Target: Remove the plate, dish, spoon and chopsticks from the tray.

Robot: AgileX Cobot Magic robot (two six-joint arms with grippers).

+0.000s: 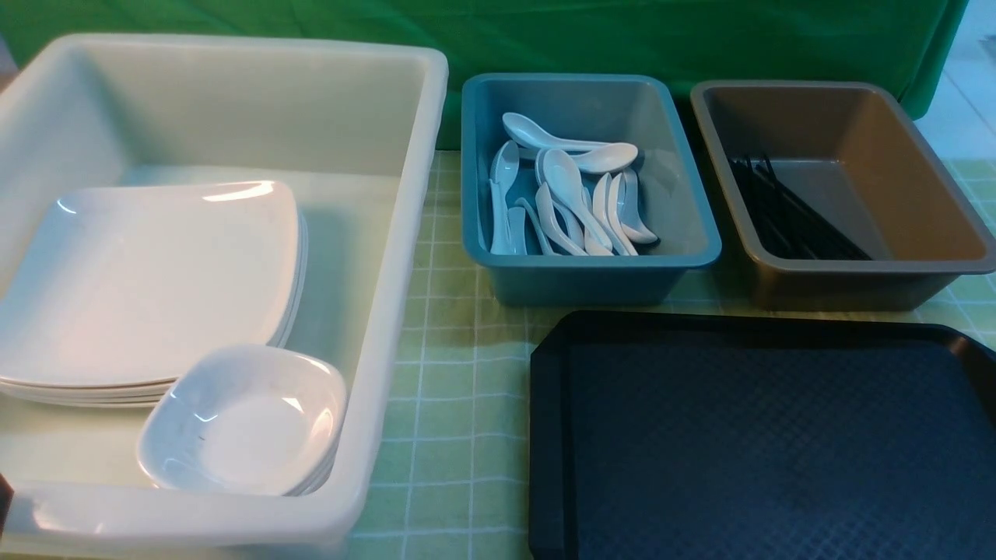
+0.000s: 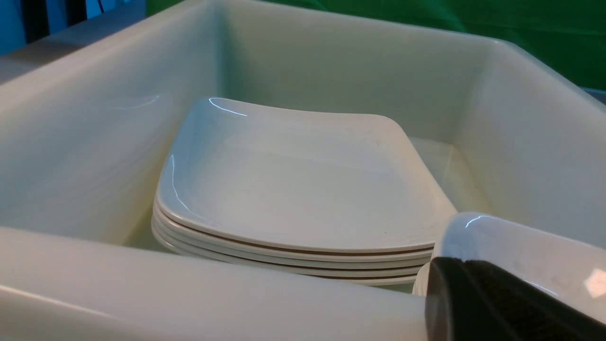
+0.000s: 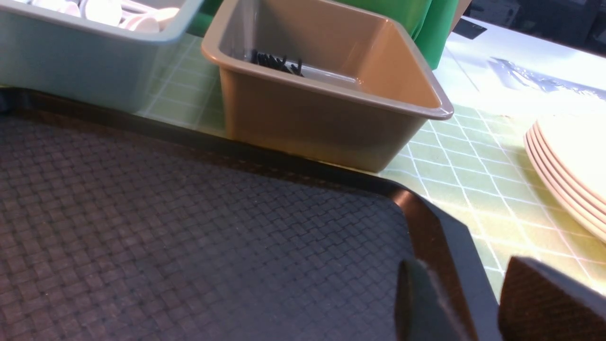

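Right up close, the black tray sits bare on the green cloth. Its far corner edge shows beyond the right gripper's parted fingers. Left, the plate tops a stack in the white tub. Spoons fill the blue tub; chopsticks lie in the brown tub. The left gripper is closed, holding nothing.

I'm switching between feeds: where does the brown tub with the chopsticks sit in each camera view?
Front view: brown tub at upper right, behind the tray, beside the blue tub.
Left wrist view: not in it; only the white bin and stacked plates.
Right wrist view: brown tub at upper centre, beyond the tray's rim.
Shared landmark: the tray's textured surface, in the front and right wrist views.
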